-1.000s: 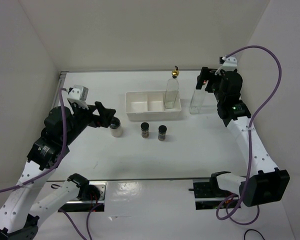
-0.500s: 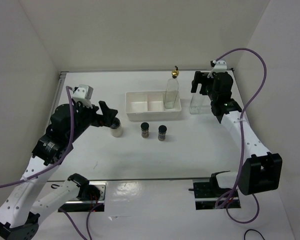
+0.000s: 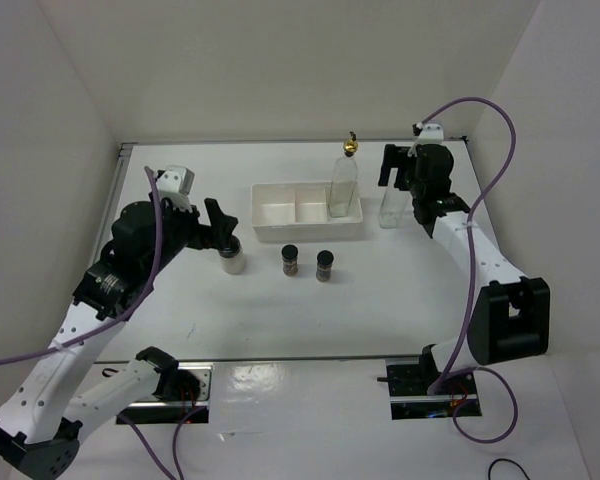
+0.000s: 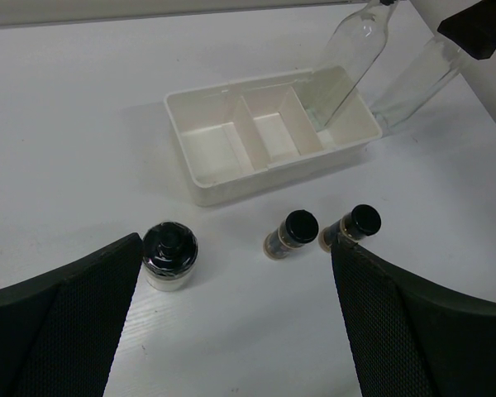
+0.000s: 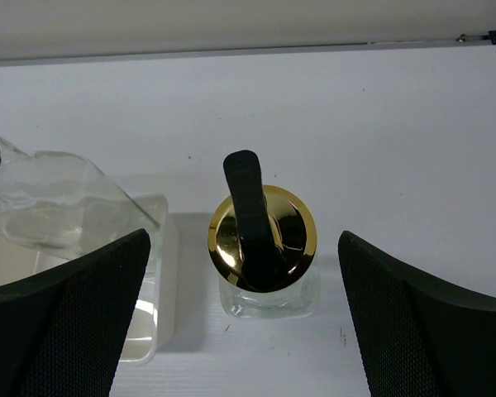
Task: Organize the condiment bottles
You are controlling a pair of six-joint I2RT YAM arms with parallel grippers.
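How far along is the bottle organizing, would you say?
Done: one tall bottle stands in the tray's right compartment. In hand: nothing gripped; the open right gripper hovers over the second tall bottle, the open left gripper by the whitish jar. Left: those, plus two dark jars.

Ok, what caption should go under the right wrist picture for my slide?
Open right end effector above a gold-topped glass bottle beside the white tray.
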